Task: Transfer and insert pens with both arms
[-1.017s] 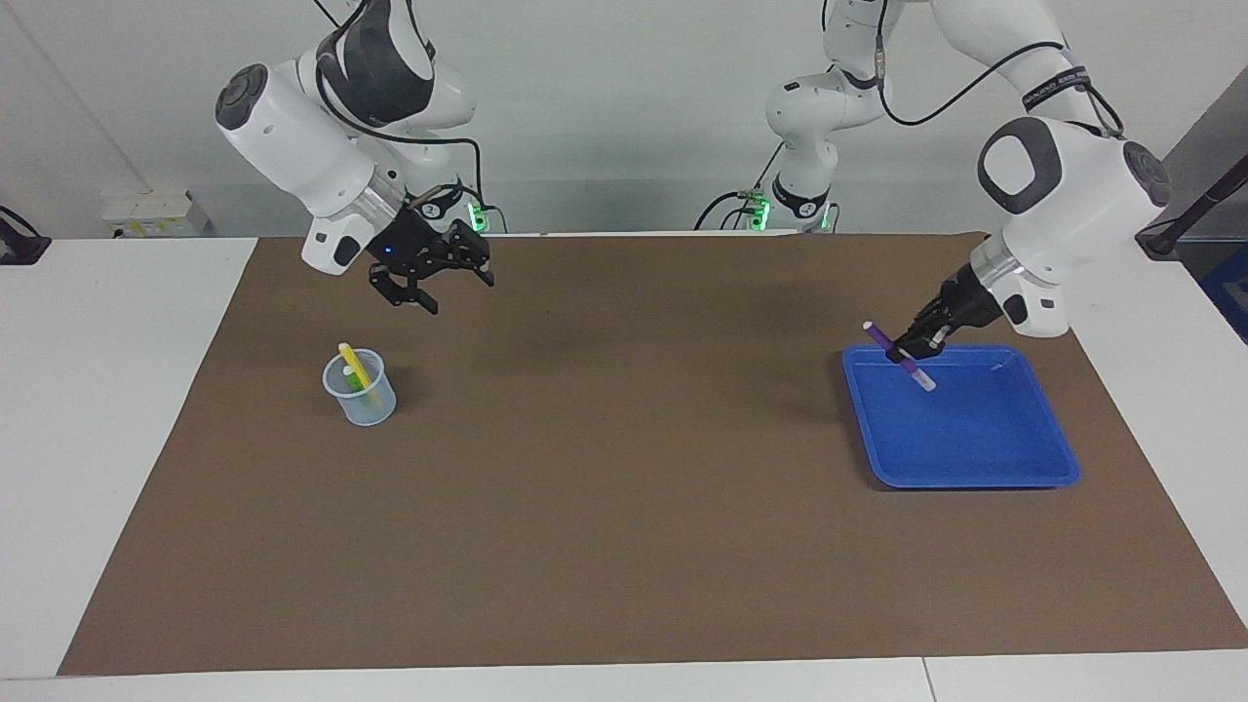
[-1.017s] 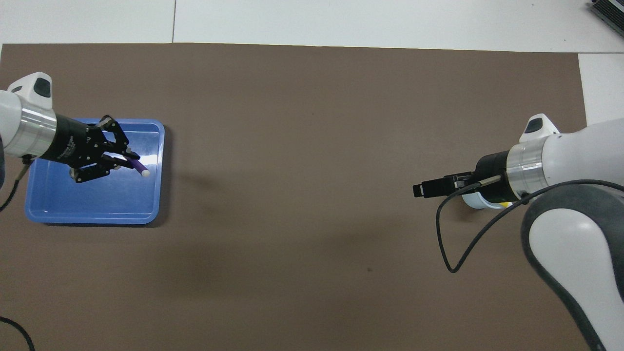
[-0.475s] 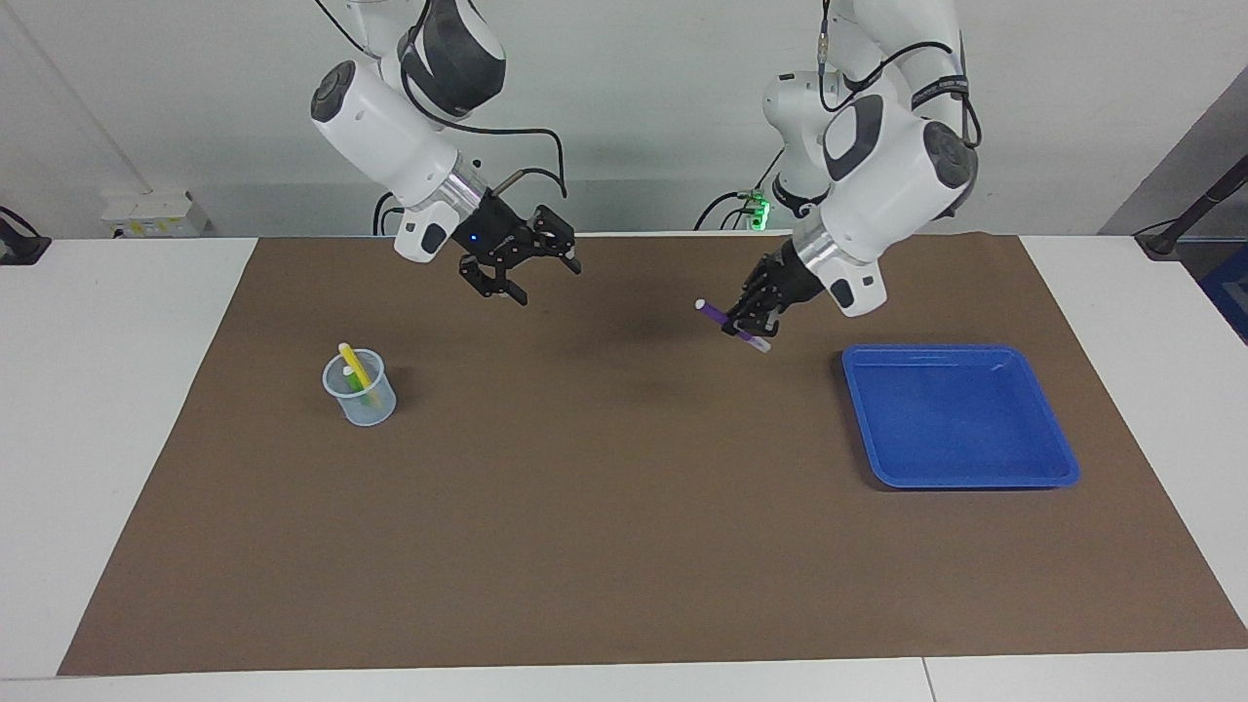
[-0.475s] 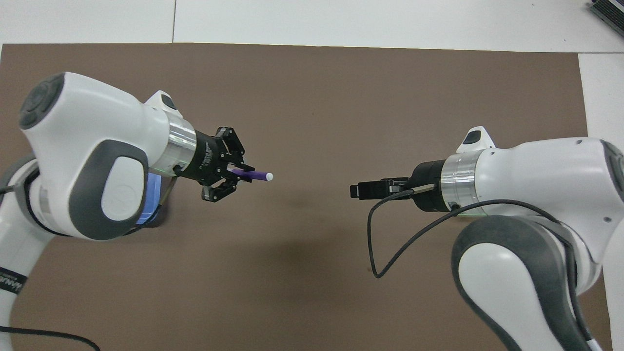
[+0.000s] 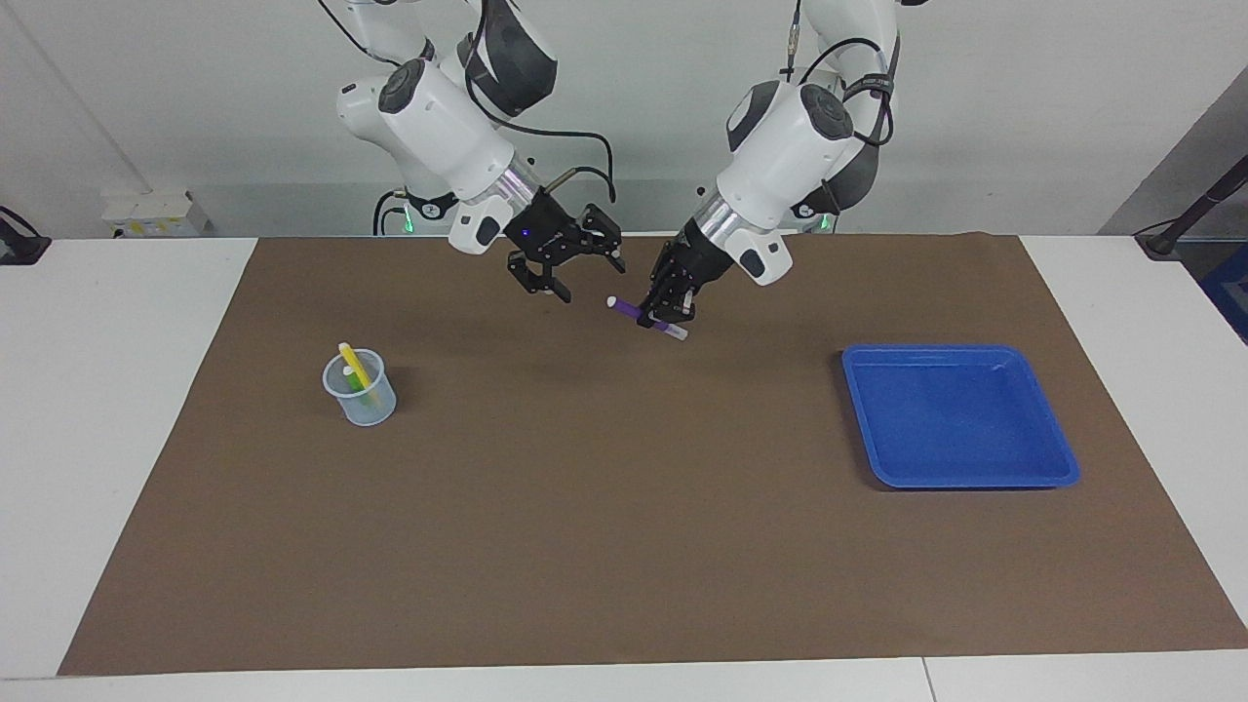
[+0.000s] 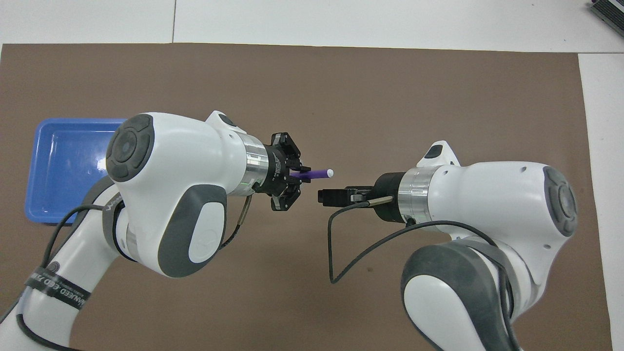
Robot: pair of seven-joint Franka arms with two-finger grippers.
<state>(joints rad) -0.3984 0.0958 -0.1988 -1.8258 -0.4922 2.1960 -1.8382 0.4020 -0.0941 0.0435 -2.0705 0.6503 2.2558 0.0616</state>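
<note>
My left gripper (image 5: 667,310) is shut on the purple pen (image 5: 632,312) and holds it level in the air over the middle of the brown mat, nearer the robots' edge. The pen's pale end points at my right gripper (image 5: 588,277), which is open and empty a short gap away. In the overhead view the left gripper (image 6: 292,178) holds the purple pen (image 6: 317,173), whose tip is close to the right gripper (image 6: 324,196) without touching it. The yellow pen (image 5: 352,364) and the green pen (image 5: 365,394) stand in a clear cup (image 5: 361,402) toward the right arm's end.
An empty blue tray (image 5: 960,419) lies on the mat toward the left arm's end; it also shows in the overhead view (image 6: 63,165). The brown mat (image 5: 624,526) covers most of the white table. The right arm hides the cup in the overhead view.
The left gripper lifted the purple pen out of the blue tray and carried it to mid-table. The right gripper moved from above the cup toward the middle, closing the gap.
</note>
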